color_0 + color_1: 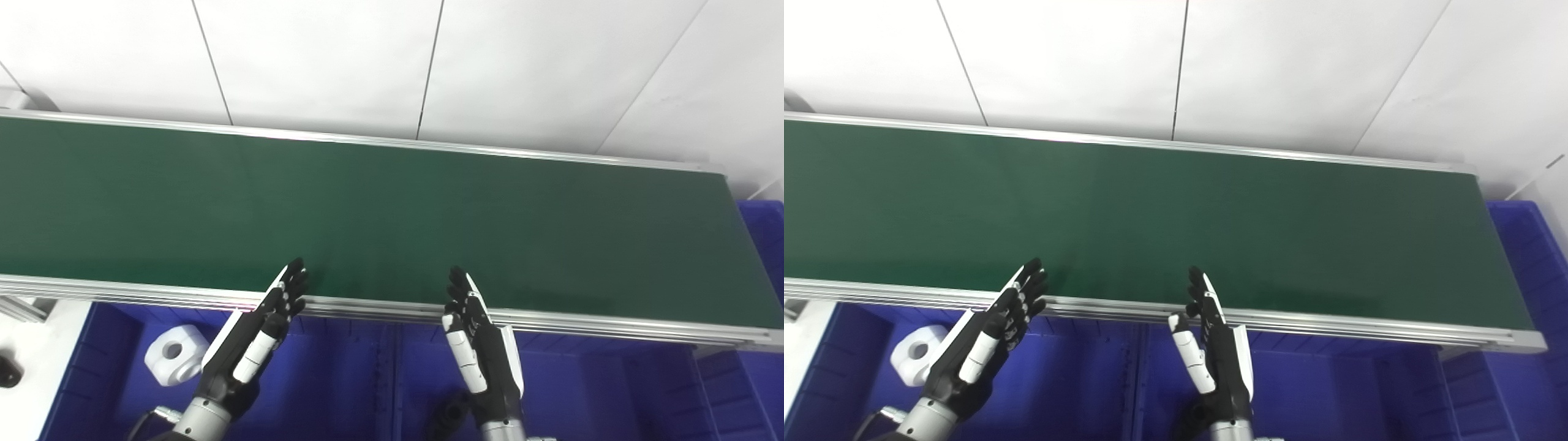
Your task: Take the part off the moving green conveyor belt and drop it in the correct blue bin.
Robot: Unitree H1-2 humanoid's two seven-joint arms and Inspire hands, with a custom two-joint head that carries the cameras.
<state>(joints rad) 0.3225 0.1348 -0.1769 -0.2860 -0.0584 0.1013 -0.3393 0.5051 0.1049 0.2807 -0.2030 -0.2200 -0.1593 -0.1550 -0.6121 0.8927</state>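
You've got the left hand (257, 343) and right hand (481, 349) both spread flat, holding nothing, fingertips over the green conveyor belt's (380, 214) near rail. A white part (176, 354) sits in the blue bin (343, 380) at 9 o'clock of the left hand

Green conveyor belt (380, 214) runs bare from nine o'clock to three o'clock, aluminium-railed. Blue bins (343, 380) sit along six o'clock; a white ring-shaped part (176, 354) lies in the left bin, at seven o'clock.
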